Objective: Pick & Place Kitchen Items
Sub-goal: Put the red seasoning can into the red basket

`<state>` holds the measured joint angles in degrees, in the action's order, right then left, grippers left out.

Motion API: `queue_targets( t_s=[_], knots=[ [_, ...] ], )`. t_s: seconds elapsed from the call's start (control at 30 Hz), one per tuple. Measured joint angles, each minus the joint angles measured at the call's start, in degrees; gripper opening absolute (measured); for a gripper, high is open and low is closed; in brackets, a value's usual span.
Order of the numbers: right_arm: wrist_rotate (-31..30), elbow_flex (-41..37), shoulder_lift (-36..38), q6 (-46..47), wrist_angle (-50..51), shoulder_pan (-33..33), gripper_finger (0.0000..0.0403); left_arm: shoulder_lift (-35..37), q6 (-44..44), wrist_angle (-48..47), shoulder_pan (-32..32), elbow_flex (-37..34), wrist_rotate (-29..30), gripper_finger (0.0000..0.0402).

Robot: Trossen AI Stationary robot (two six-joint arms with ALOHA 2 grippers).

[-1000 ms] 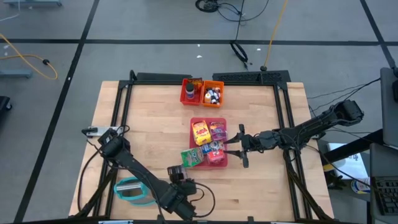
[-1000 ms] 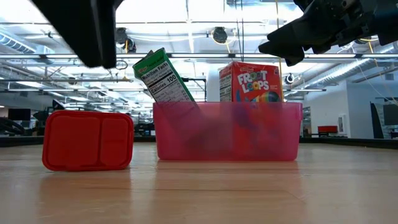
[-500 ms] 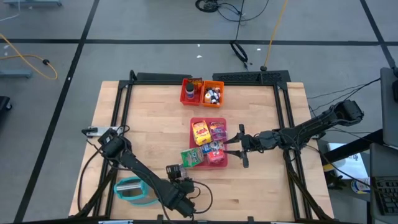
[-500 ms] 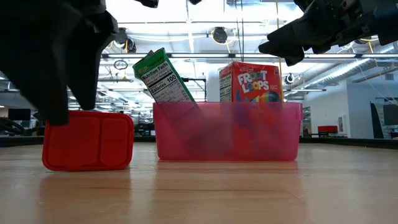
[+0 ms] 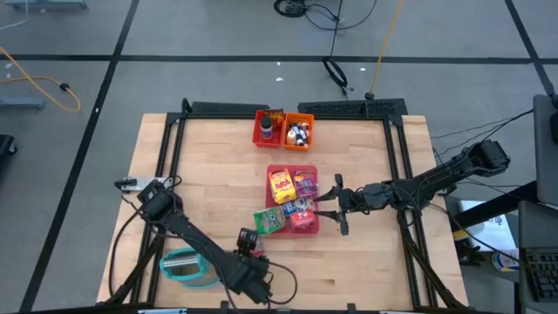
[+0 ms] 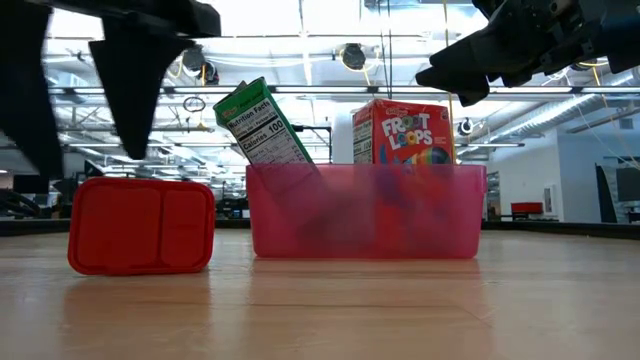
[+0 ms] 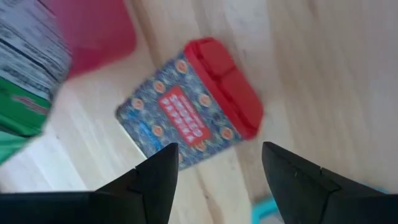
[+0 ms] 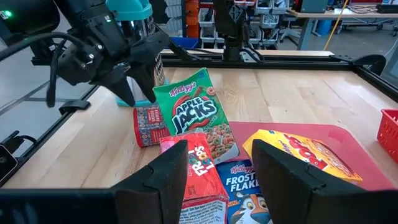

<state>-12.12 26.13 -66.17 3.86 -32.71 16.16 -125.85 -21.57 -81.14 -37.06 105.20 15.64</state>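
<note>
The left tool (image 5: pixel 248 247) hangs over the near part of the surface (image 5: pixel 209 174) with its fingers (image 7: pixel 155 180) spread and nothing between them, pointed down at a small tin (image 7: pixel 189 102) with a red lid and a patterned blue-grey side. The tin lies on its side on the bare wood, just beside the pink tray (image 5: pixel 292 199), and in the left wrist view it sits ahead of the gap between the two fingers, apart from both; the low view shows the fingers above it with air below them. That placing suggests a line-up for a grasp: the jaws are too narrow as yet to straddle the tin, which lies at a slant to them, so they would have to open more for a descent to bring them to either side. The tin being tipped over and outside the tray is probably why it is the target. A green cereal box (image 8: pixel 194 115) leans at the tray's near corner, close by the tin, so a drop that drifts toward the tray could nudge it. The right tool (image 5: pixel 336 204) waits at the tray's right edge, also spread and empty, above the boxes (image 8: pixel 249 180) packed inside. Two small bins (image 5: pixel 283 128) sit at the far edge, well apart from both tools.
</note>
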Motion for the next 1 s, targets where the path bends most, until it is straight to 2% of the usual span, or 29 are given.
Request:
queue_targets(
  t_s=[0.2,0.3,0.43,0.57,0.63,0.8,0.9,1.0],
  knots=[
    [0.0,0.0,0.0,0.0,0.0,0.0,0.0171,0.0,-0.5,1.0,1.0,0.0,-0.6,0.0230],
    [0.0,0.0,0.0,0.0,0.0,0.0,0.0171,0.0,-5.8,3.3,1.4,0.0,-2.1,0.0230],
    [0.0,0.0,0.0,0.0,0.0,0.0,0.0171,0.0,-2.5,5.3,2.3,0.0,-3.4,0.0230],
    [0.0,0.0,0.0,0.0,0.0,0.0,0.0171,0.0,-8.5,8.3,3.1,0.0,-3.9,0.0230],
    [0.0,0.0,0.0,0.0,0.0,0.0,0.0171,0.0,-12.2,10.1,3.4,0.0,-5.9,0.0230],
    [0.0,0.0,0.0,0.0,0.3,0.0,0.0171,0.1,-8.5,11.1,4.0,0.0,-11.1,0.0231],
    [0.0,0.0,0.0,0.0,0.7,0.0,0.0171,0.1,-8.0,9.8,4.0,0.0,-11.1,0.0251],
    [0.0,0.0,0.0,0.0,1.0,0.0,0.0171,0.0,-6.1,8.8,3.9,0.0,-11.1,0.0297]
  ],
)
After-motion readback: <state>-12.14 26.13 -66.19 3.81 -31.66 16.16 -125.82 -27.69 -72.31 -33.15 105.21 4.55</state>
